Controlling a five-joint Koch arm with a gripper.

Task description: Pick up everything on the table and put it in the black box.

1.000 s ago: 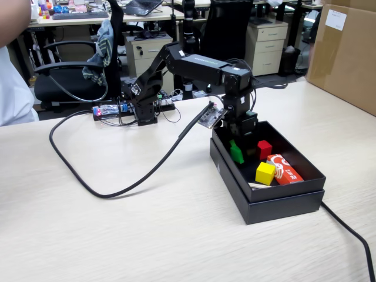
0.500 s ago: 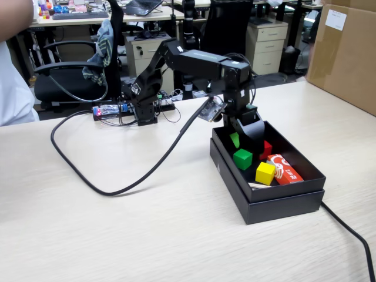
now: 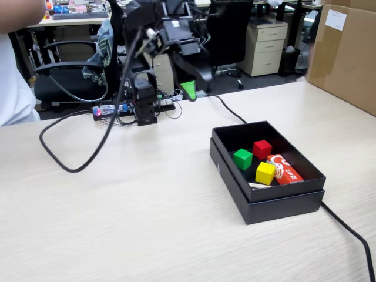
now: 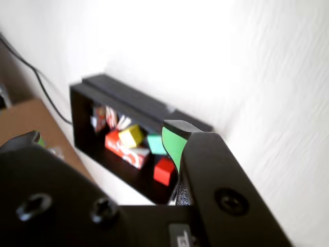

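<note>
1. Big change from half a second back: your arm was hunched over the box (image 3: 267, 194) with the claw down inside it, and now it's swung way up and back toward its base, well clear of the box.
2. The green cube (image 3: 242, 158) hasn't moved since then. It sits on the box floor in the fixed view, near the left wall.
3. A second ago that cube was still between the claw tips, so it's been dropped.
4. Claw (image 3: 197, 79): it hangs high above the bench (image 3: 117, 223) with a green-tipped finger pointing down. It holds nothing and touches nothing.
5. How wide it's open I honestly can't tell. The fixed view blurs it, and the wrist view shows only one green-padded finger (image 4: 174, 144) clearly.
6. Also in the box: a red cube (image 3: 262, 149) behind and to the right of the green one, a yellow cube (image 3: 265, 173) in front, and a red-and-white packet (image 3: 285, 169) against the right side.
7. Around you: a thick black cable (image 3: 76, 167) loops across the bench left of the box, another cable (image 3: 352, 235) runs off behind the box's near right corner, and a brown carton (image 3: 346, 53) stands at the far right.
</note>
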